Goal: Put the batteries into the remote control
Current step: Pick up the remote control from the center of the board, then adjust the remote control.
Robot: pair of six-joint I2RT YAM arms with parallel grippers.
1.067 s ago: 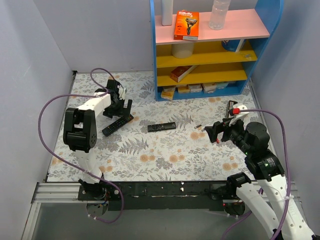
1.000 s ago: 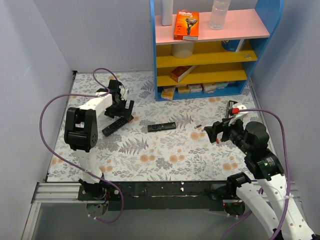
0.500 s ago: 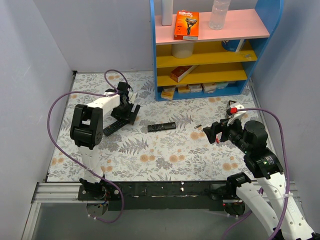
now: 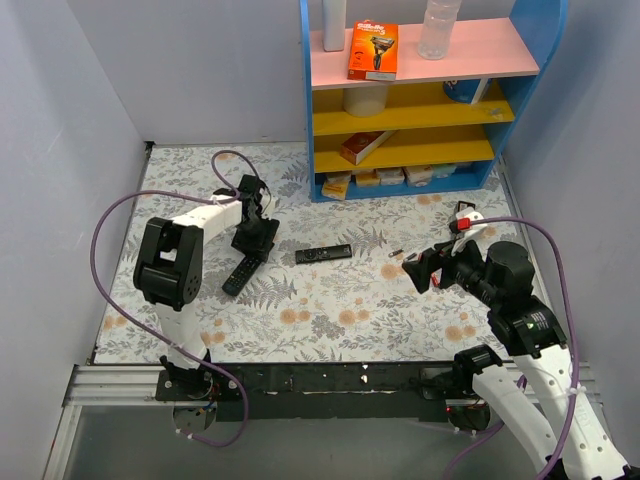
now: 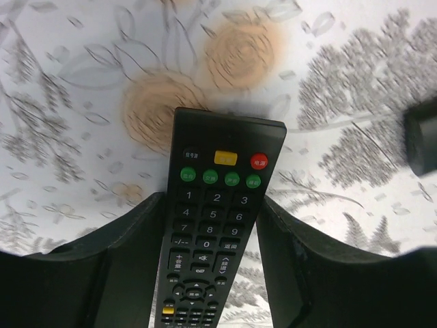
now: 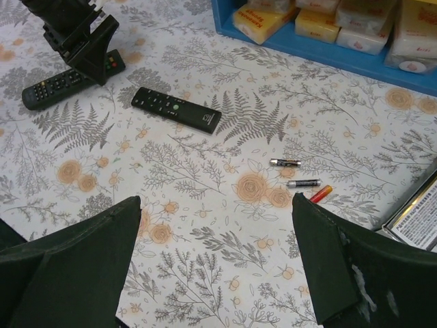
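Observation:
The remote control [image 5: 217,225], long and black with red, yellow and green buttons near its far end, lies button side up between my left gripper's [image 5: 213,198] fingers. Both pads press its long edges. From above, the remote control [image 4: 243,273] sticks out toward the near edge from under the left gripper [image 4: 255,238]. The batteries [image 6: 285,162] lie apart from it on the flowered cloth: two dark cells and a red one [image 6: 321,193]. My right gripper [image 6: 215,199] hangs open above the cloth, near side of the batteries, holding nothing.
A slimmer plain black remote [image 4: 323,253] lies mid-table between the arms. A blue shelf unit [image 4: 420,100] with yellow packs [image 6: 259,17] on its bottom level stands at the back right. A flat box [image 6: 416,219] sits at the right edge.
The left gripper has closed in on the remote control and swung it round, from lying slantwise at the left to pointing toward the near edge, further right. The right arm has barely moved.

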